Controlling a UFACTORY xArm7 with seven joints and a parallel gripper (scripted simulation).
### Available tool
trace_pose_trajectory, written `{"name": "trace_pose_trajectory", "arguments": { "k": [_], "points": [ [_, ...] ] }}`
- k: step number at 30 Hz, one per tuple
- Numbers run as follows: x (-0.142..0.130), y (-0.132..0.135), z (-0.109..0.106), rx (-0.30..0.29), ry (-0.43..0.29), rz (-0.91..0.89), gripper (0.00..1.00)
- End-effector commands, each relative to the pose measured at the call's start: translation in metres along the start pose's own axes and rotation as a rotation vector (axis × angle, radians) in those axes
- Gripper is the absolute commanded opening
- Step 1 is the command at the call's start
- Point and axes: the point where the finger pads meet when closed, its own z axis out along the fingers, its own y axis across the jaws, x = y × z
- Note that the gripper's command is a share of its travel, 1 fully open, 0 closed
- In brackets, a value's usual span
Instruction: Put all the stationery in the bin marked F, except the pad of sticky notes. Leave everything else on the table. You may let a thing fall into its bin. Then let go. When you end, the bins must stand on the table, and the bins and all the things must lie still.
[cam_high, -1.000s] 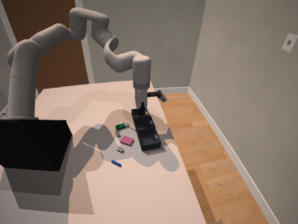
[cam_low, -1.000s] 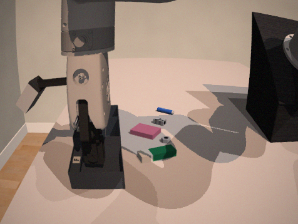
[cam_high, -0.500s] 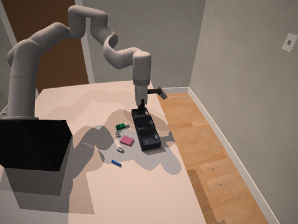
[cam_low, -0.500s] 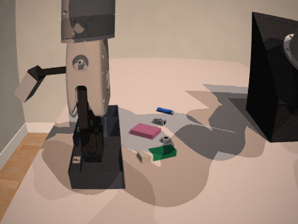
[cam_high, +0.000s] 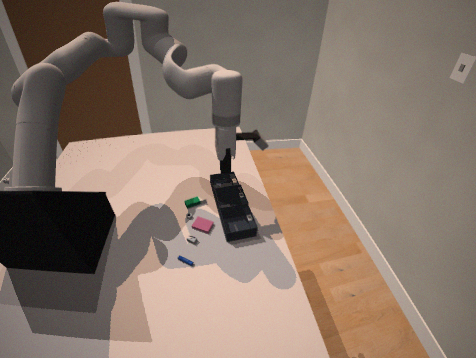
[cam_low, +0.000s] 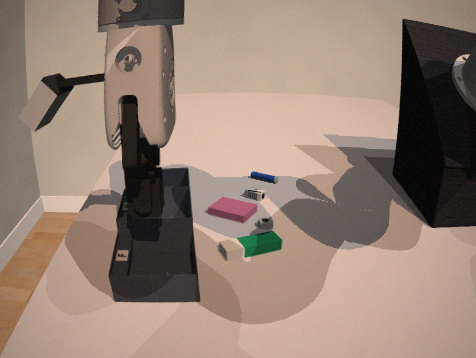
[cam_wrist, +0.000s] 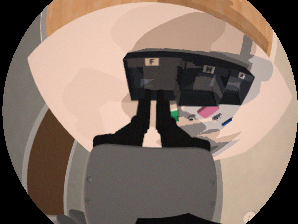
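Gripper (cam_low: 142, 200) clenched, nothing visibly held, poised above far bin compartment (cam_high: 225, 186). Green eraser (cam_low: 260, 244), blue marker (cam_low: 264, 176) lie on table beside bins. Risk: rising fingers strike bin wall, shift tray.

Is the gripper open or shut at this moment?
Shut. In the wrist view the gripper has its two dark fingers almost together above the bin row. Whether they pinch anything, I cannot tell.

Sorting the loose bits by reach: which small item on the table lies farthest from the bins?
The blue pen-like stick. It lies alone at the end of the row, beyond the pink pad and green eraser, farthest from the bins.
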Motion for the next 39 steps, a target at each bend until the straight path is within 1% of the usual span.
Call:
{"name": "trace_pose_trajectory", "arguments": {
  "k": [1,8,10,15,30,31,33,39],
  "points": [
    [0.002,0.001,-0.028,-0.001,0.006,0.001,0.07],
    [0.001,0.001,-0.086,-0.001,0.006,0.001,0.07],
    [0.001,0.001,-0.086,-0.001,0.006,0.001,0.07],
    [0.001,0.001,-0.128,-0.001,0.006,0.001,0.07],
    [0.001,0.001,-0.128,-0.001,0.006,0.001,0.07],
    [-0.003,0.007,-0.123,-0.001,0.006,0.051,0.29],
    [-0.01,0.019,-0.115,-0.001,0.006,0.151,0.29],
    [-0.034,0.056,-0.091,-0.001,0.006,0.315,0.29]
  ]
}}
